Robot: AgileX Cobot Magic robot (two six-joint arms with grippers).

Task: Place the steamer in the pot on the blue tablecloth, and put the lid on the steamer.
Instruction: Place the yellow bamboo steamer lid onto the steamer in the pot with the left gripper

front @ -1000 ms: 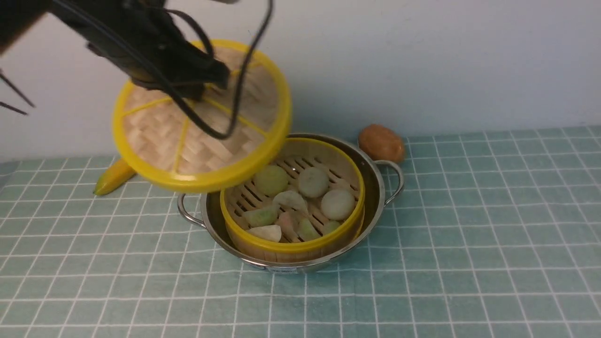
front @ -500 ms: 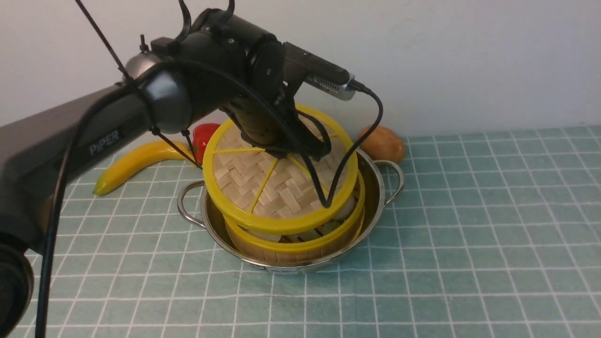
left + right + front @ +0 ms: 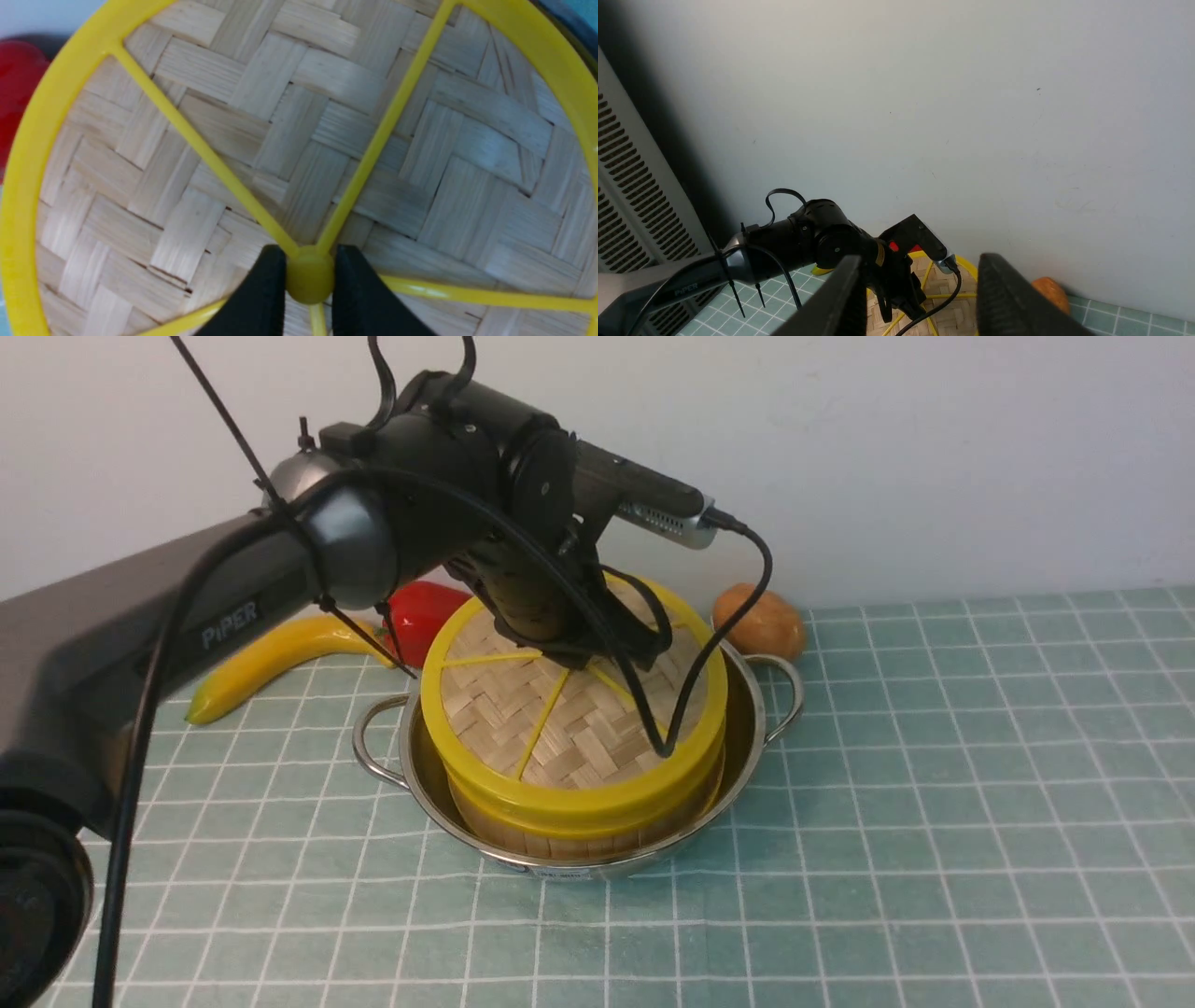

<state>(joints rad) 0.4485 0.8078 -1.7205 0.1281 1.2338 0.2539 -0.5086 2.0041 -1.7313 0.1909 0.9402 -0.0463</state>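
One step left: the lid [image 3: 523, 728] sits on the steamer [image 3: 551, 845] in the pot [image 3: 744, 728]. Left jaws clench its knob [image 3: 309, 275], right jaws gape empty. Release looks next.

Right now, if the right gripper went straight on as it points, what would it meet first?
Probably the left arm's wrist, framed between the right gripper's open jaws above the lid; depth is unclear, so it may reach the wall.

The lid [image 3: 560, 728] is pale woven bamboo rimmed yellow, the pot [image 3: 744, 709] silver, the tablecloth [image 3: 934, 803] white-gridded teal.
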